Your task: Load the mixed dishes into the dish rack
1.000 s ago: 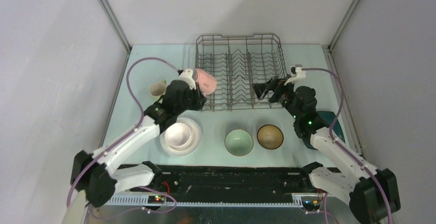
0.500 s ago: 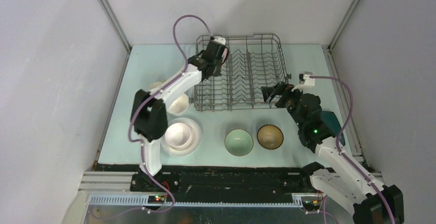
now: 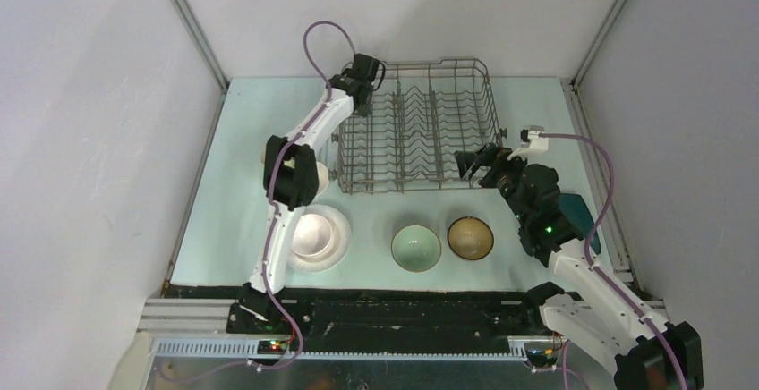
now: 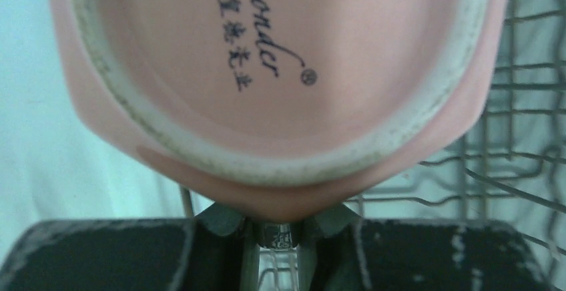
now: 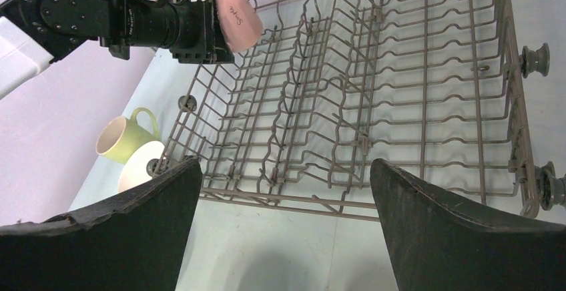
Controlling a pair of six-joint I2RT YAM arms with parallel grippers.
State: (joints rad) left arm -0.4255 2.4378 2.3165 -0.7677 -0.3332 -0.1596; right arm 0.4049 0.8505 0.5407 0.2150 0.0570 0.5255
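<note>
Pink mug (image 5: 235,17) at dish rack (image 5: 364,141) corner

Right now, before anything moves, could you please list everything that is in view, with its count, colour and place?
dish rack: 1, dark grey wire, far middle of the table, no dish resting in it
pink mug: 1, pink, held at the rack's far left corner
yellow-green mug: 1, yellow-green, left of the rack
white bowl: 1, white, beside that mug
round white plate: 1, white, near left
other white bowl: 1, white, on the white plate
pale green bowl: 1, pale green, near middle
brown bowl: 1, brown, right of the green bowl
dark teal plate: 1, dark teal, right edge, partly under the right arm
left gripper: 1, black, shut on the pink mug
right gripper: 1, black, open, near the rack's right front
</note>
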